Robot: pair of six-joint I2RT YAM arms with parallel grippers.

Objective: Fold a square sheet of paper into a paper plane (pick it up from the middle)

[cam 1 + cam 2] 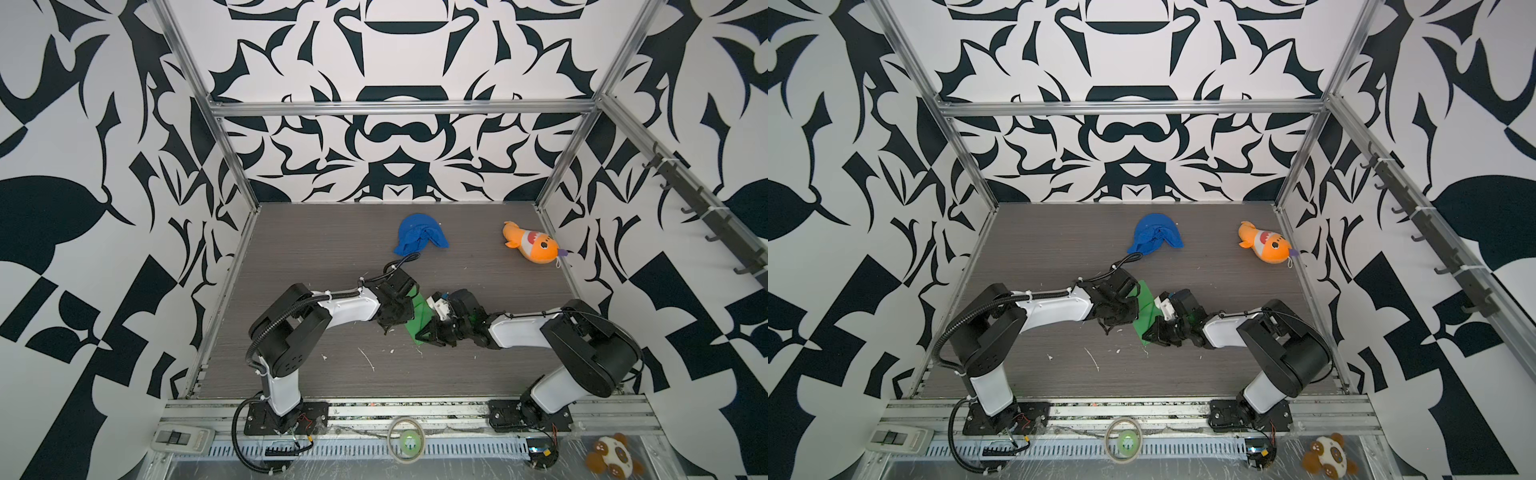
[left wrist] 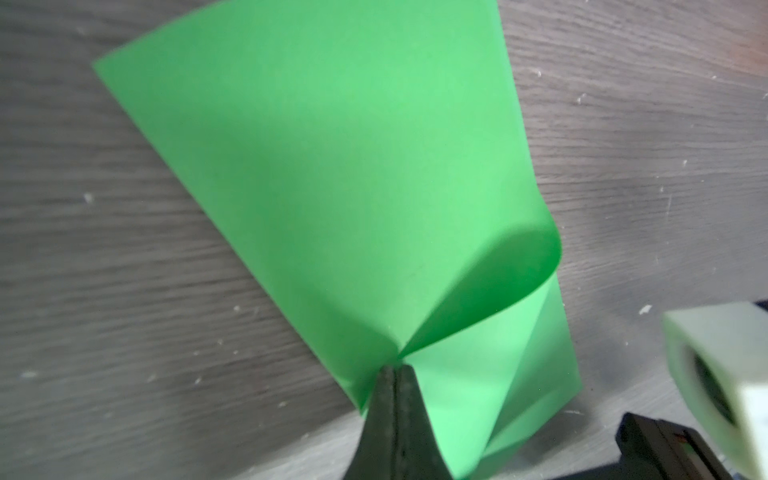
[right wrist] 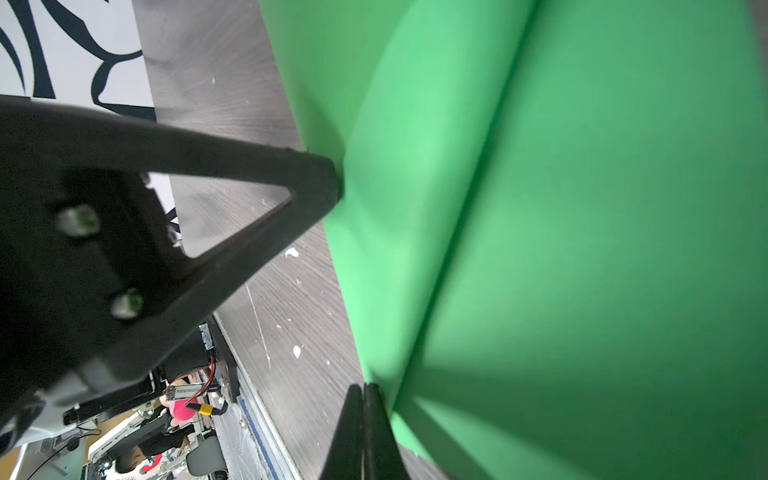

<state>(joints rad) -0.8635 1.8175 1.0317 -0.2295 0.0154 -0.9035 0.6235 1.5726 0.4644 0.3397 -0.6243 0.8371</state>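
Mid-worktop [image 1: 311, 257], a touch nearer the front edge than the back, both arms crowd over the square sheet of paper [image 1: 420, 318], and in both top views the bright green shows only as a slanted sliver between the two wrists [image 1: 1148, 307].

Left gripper [image 2: 392, 374] first: clenched tight, and the left wrist view shows the paper [image 2: 332, 187] caught right at its tips. From that pinch the sheet fans out broad and smooth across the wood grain, while one flap rolls over in a soft loop just beside the tips, with a second layer lying beneath it.

Now the right gripper [image 3: 365, 390]: fingers pressed together with no gap, biting on the sheet's edge, and the green [image 3: 582, 249] swells up and away from that point, filling most of the right wrist view. A long soft ridge runs through the paper there. A black triangular finger, which looks to be the left arm's, touches the same edge farther along.

So the paper sits between the two grippers, held from both sides, bowed rather than flat.

Back by the far edge the blue cloth [image 1: 419, 235] lies crumpled, and the orange plush fish [image 1: 532, 245] rests near the far right corner, both well apart from the sheet.
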